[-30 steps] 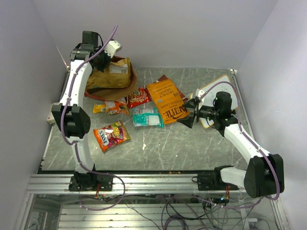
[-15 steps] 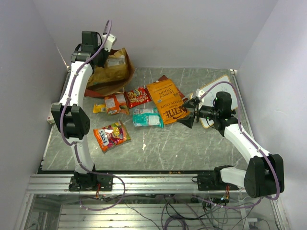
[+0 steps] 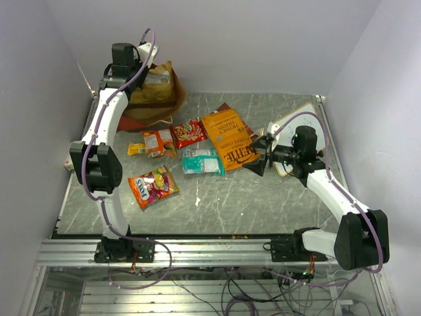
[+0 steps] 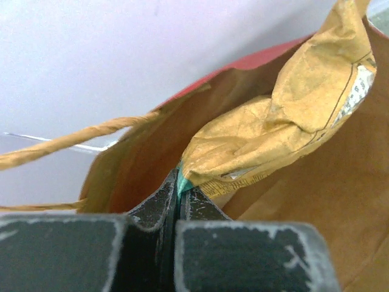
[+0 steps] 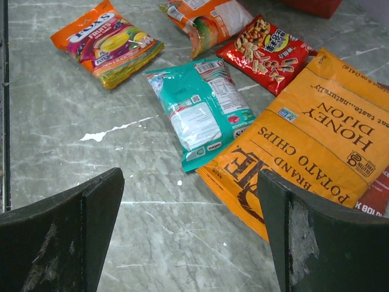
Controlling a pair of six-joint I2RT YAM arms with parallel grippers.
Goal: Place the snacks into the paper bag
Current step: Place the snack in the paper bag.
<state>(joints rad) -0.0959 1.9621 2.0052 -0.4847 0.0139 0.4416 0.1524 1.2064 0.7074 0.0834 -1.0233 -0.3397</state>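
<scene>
Left gripper [image 4: 178, 196] clamped on gold packet [image 4: 267, 131] inside bag [image 4: 135, 163]; right gripper [image 5: 189, 185] apart. Packet may snag bag wall, tipping it.

Left fingers [image 4: 155, 205] pinched together, right fingers [image 5: 61, 234] spread wide.

Your work surface is a grey, marble-patterned tabletop [image 3: 263, 204] with pale streaks and white scuffs, one bright splash near its middle. Plain walls close it in on three sides: the far wall [image 3: 250, 46], the left wall [image 3: 26, 131] and the right wall [image 3: 388, 112], all faintly lilac under soft, even light. Along the near edge you have a ribbed aluminium rail [image 3: 217, 253], with a tangle of cables [image 3: 263, 293] nearer still.
</scene>
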